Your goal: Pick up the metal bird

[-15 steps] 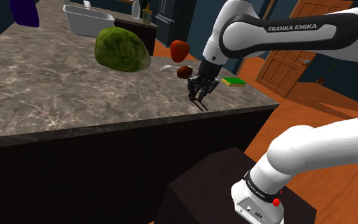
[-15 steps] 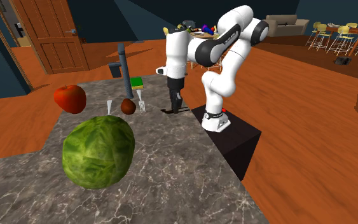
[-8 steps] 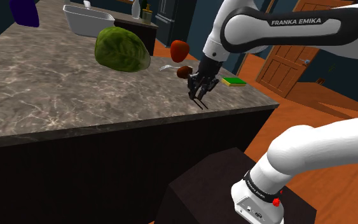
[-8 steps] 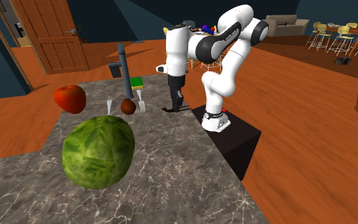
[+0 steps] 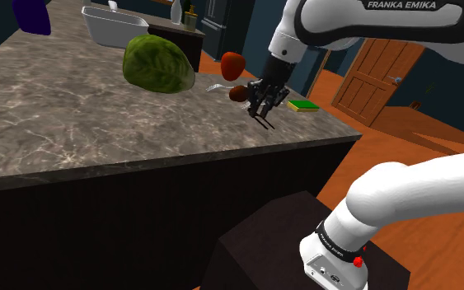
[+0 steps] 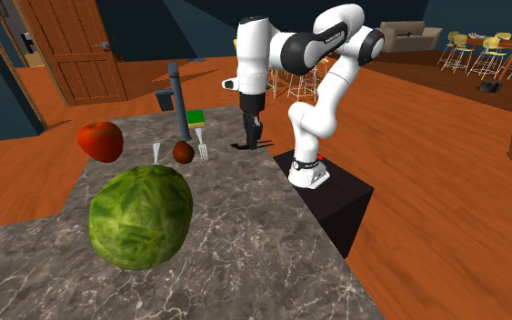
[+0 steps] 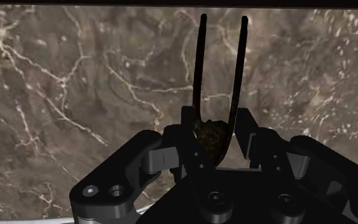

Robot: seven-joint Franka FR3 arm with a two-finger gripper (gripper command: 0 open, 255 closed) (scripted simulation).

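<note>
1. Black two-finger gripper [image 5: 264, 102] sits in the upper middle of the shoulder view, pointing down at the counter.
2. Its fingers are closed on the small dark metal bird [image 5: 264, 120], which sticks out below them.
3. In the wrist view the gripper [image 7: 217, 147] squeezes the bird [image 7: 213, 131] in the middle of the picture. The bird looks like a dark brownish lump with two long thin black pieces reaching away from the fingers.
4. In the second exterior view the gripper [image 6: 254, 133] is in the upper middle, and the small dark bird is held just under it. The bird seems to hang a little above the brown marble counter [image 5: 73, 107], near the counter's edge.
5. Just beside the gripper, toward the shoulder view's left, is a small brown round thing [image 5: 238, 94], and a silver fork [image 5: 216, 86] lies next to it.
6. A shiny red apple [image 5: 233, 64] is above them in that picture.
7. A big green leafy ball like a cabbage [image 5: 158, 63] is further left, well apart from the gripper.
8. A flat green block [image 5: 304, 105] lies to the right of the gripper, near the counter's corner.
9. A white tub [image 5: 114, 25] is at the top left.
10. The white arm stands on a dark box [image 5: 279, 239] at the lower right.
</note>
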